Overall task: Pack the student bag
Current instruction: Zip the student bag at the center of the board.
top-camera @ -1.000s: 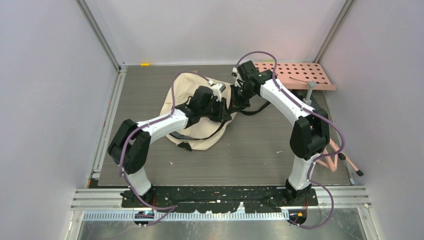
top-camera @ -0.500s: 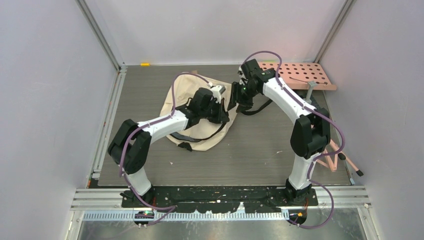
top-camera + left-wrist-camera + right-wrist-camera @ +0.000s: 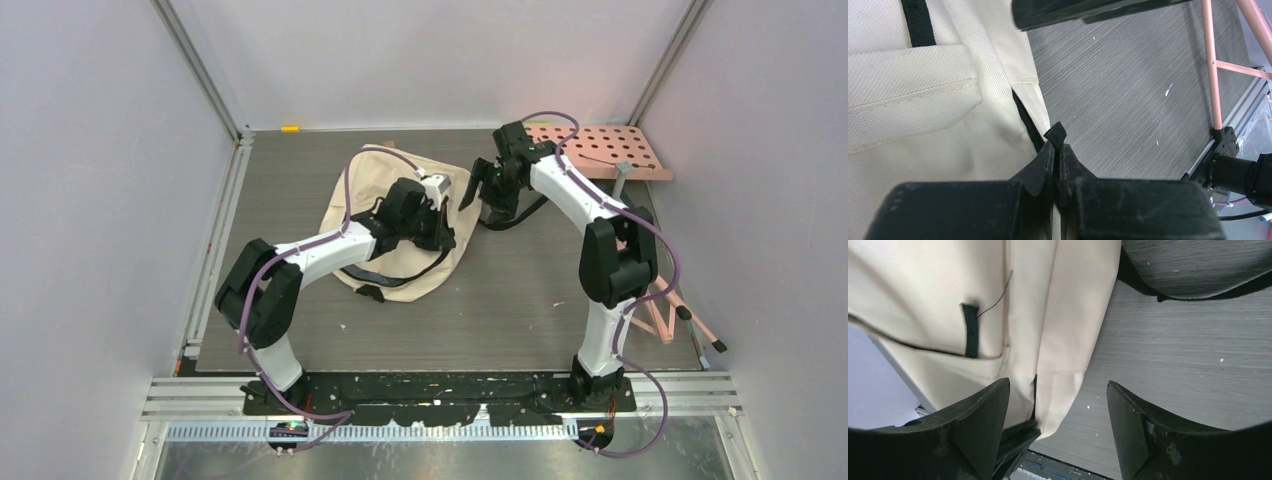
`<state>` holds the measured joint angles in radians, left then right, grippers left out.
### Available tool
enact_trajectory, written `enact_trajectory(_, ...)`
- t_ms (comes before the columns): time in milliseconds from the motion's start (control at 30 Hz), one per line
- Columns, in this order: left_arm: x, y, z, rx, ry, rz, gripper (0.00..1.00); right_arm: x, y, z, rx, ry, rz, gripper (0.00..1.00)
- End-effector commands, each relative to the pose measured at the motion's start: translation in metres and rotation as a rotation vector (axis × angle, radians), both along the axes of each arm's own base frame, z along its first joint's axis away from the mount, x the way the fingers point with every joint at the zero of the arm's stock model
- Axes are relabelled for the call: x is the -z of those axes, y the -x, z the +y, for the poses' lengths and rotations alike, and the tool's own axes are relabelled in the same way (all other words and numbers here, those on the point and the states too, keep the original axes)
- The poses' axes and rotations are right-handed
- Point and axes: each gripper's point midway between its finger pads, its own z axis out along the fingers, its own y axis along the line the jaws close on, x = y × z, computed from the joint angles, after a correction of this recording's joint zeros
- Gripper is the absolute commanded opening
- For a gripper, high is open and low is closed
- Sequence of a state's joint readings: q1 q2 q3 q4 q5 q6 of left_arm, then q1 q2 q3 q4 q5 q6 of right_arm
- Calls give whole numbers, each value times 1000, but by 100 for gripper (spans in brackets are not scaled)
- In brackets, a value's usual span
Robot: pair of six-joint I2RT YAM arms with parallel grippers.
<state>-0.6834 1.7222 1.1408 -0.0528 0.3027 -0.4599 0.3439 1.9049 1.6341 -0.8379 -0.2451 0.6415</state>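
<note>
- Cream fabric of the student bag (image 3: 372, 178) lies slumped on the grey surface (image 3: 520, 290), left of centre and toward the far side.
- Left arm bends at the elbow and stretches across the bag. Its left tool (image 3: 1054, 146) is pinched tight on a small black tab (image 3: 1055, 133), probably the zipper pull, at the bag's right edge.
- Right arm reaches far and leftward with the wrist tipped down. The right tool (image 3: 1058, 410) gapes wide over the bag's edge, gripping nothing.
</note>
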Motion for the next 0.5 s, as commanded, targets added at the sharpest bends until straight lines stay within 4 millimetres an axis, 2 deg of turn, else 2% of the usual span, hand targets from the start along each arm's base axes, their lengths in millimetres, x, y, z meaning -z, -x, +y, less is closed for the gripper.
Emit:
enact_trajectory(0, -15, 4, 1, 24, 15, -32, 0, 28, -2, 11, 29, -36, 69, 78)
enact_trajectory(267, -13, 5, 3, 36, 3, -35, 0, 54, -10, 36, 47, -160, 151, 79)
enact_trajectory(300, -13, 6, 2, 44, 4, -34, 0, 58, -10, 38, 57, -180, 174, 76)
enact_trajectory(367, -11, 9, -1, 77, 4, -24, 0, 64, -14, 41, 78, -210, 188, 61)
enact_trajectory(400, -7, 11, -1, 96, -6, -13, 0, 65, -17, 41, 87, -217, 185, 45)
enact_trajectory(433, -4, 14, 0, 108, -19, 1, 0, 66, -20, 38, 111, -219, 187, 36)
enact_trajectory(467, -2, 16, 1, 116, -30, 0, 0, 67, -24, 35, 126, -221, 178, 20)
